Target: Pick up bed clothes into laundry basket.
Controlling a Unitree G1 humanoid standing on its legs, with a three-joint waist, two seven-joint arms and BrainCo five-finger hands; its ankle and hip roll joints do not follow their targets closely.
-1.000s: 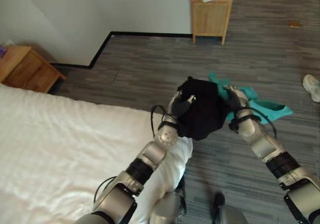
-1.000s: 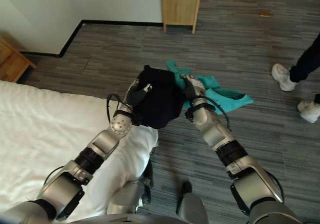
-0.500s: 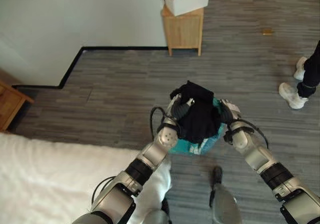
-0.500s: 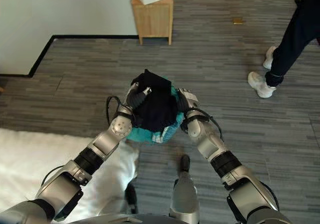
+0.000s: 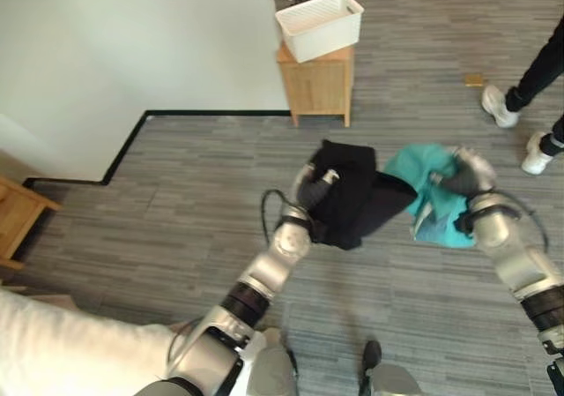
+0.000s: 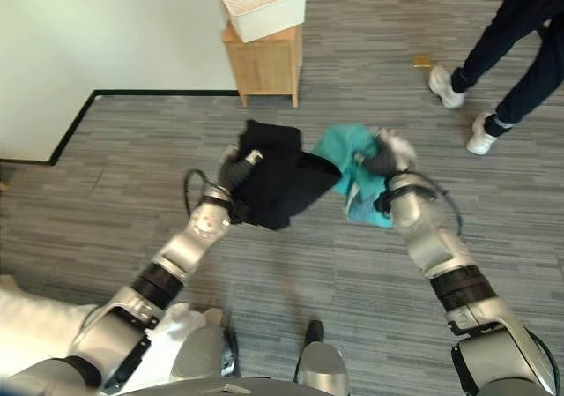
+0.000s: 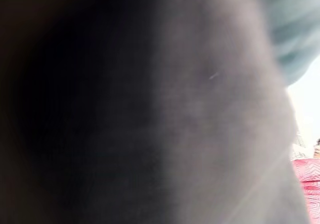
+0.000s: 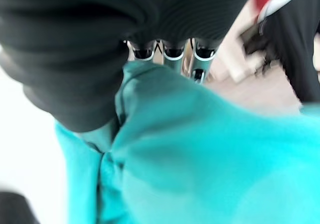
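A black garment (image 5: 352, 204) hangs above the floor, bunched in my left hand (image 5: 311, 184), which is curled into its upper edge. In the left wrist view the dark cloth (image 7: 125, 109) lies right against the camera. A teal garment (image 5: 421, 193) hangs beside it to the right, its near edge touching the black one. My right hand (image 5: 469, 177) is shut on the teal garment (image 8: 210, 154), with the fingertips (image 8: 173, 53) bent over the fabric. The white laundry basket (image 5: 319, 24) stands on a small wooden stand (image 5: 319, 83) against the wall, beyond both hands.
A person's legs and white shoes (image 6: 493, 70) stand at the far right. The white bed's corner (image 5: 62, 352) is at the lower left, with a wooden nightstand (image 5: 18, 224) beside the wall. Grey plank floor (image 5: 194, 175) lies between me and the basket.
The camera has swung away from the bed, bringing the basket into view. My hands have spread apart: the right one has drawn the teal garment out to the right of the black one.
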